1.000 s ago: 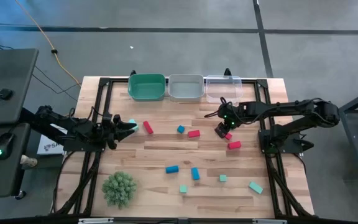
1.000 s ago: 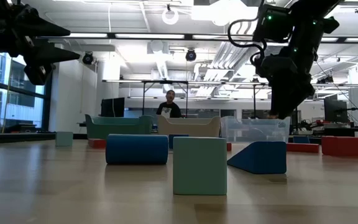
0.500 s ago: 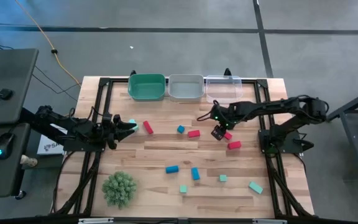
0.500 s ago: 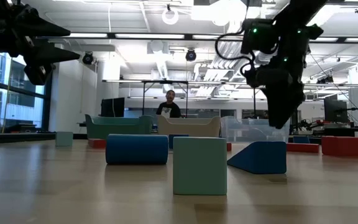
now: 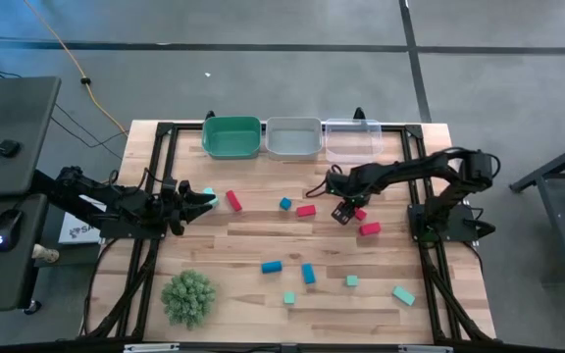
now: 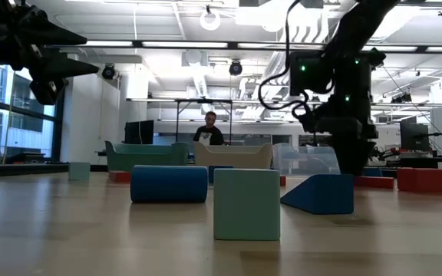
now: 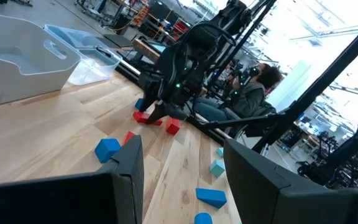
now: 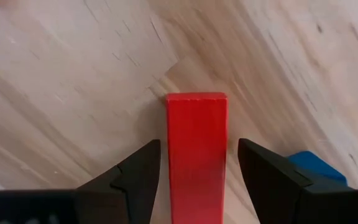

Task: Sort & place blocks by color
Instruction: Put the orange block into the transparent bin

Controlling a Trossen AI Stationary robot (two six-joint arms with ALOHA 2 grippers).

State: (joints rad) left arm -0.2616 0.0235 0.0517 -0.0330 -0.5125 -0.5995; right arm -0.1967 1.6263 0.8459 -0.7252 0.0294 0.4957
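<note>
High view: the right gripper (image 5: pixel 342 213) has come down over the pale wooden counter (image 5: pixel 243 294) and now hangs low over a small red bar block (image 5: pixel 306 210), near a small blue cube (image 5: pixel 284 204). Another red block (image 5: pixel 369 228) lies close by; more blue and light teal blocks are scattered nearer the front edge, beside a green spiky plant ball (image 5: pixel 187 297). A green bin (image 5: pixel 231 137), a grey bin (image 5: pixel 293 138) and a clear bin (image 5: pixel 351 140) line the far edge. The left gripper (image 5: pixel 204 198) waits unmoved at the left, next to a red block (image 5: pixel 233 201).

Low view: the right arm has dropped almost to the counter behind a blue wedge block (image 6: pixel 318 194).

Left wrist view: the left arm's fingers (image 7: pixel 132 168) stand apart and empty.

Right wrist view: the right arm's fingers (image 8: pixel 138 177) are spread, straddling the red bar (image 8: pixel 196 155) without touching it; it lies flat on the wood.

The descent looks like alignment for a pick, so I judge that closing on the bar comes next, then carrying it to a bin.
</note>
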